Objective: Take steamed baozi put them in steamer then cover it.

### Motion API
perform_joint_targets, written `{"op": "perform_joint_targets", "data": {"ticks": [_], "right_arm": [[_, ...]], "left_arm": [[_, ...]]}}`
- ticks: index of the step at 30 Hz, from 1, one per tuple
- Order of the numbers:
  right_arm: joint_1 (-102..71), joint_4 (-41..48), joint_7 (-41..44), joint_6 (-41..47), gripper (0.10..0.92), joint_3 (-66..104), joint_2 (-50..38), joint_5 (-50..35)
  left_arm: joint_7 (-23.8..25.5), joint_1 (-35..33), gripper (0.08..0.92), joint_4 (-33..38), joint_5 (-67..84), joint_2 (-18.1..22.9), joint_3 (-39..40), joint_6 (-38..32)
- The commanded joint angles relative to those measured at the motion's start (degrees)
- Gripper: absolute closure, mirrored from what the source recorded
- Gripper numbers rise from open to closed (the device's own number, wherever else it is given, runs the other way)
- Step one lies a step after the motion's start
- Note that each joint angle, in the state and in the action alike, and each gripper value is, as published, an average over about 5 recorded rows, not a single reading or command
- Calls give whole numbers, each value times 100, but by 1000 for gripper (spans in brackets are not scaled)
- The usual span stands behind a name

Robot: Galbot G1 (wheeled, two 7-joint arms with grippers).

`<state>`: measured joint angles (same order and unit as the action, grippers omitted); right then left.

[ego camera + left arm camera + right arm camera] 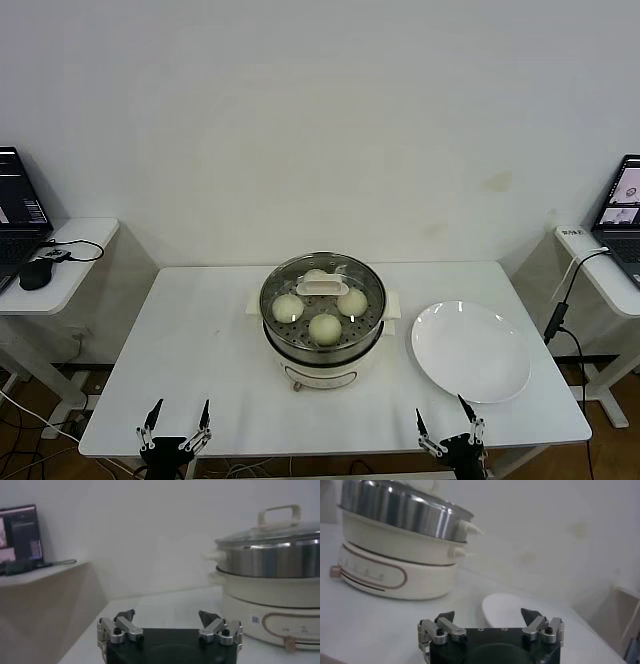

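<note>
Head view, steamer (322, 345) beyond both tools

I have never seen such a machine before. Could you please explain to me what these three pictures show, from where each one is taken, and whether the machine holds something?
This is a robot with two arms. The wide picture comes from a camera on its head, looking down at a white table. The other two come from cameras on its wrists.

The left gripper and the right gripper sit at the near table edge, open and holding nothing.

In the middle stands the steamer, a metal pot on a white base. Four buns lie inside, and a glass lid with a cream handle covers it. An empty white plate lies on the steamer's right. Laptops stand on side desks.
</note>
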<state>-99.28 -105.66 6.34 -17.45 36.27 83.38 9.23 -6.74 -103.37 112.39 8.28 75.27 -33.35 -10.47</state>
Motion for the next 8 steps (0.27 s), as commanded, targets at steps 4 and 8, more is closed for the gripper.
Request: {"op": "perform_joint_targets", "data": {"ticks": [4,8], "right_arm": [[-105,-148,131,6,203,-37,-19,-90],[-105,-138,128,-10,203,-23,-3,-61]], "left_arm": [[106,-120,177,-145,199,51,-62,-114],[139,-116,177,-170,176,51,-58,-119]]}}
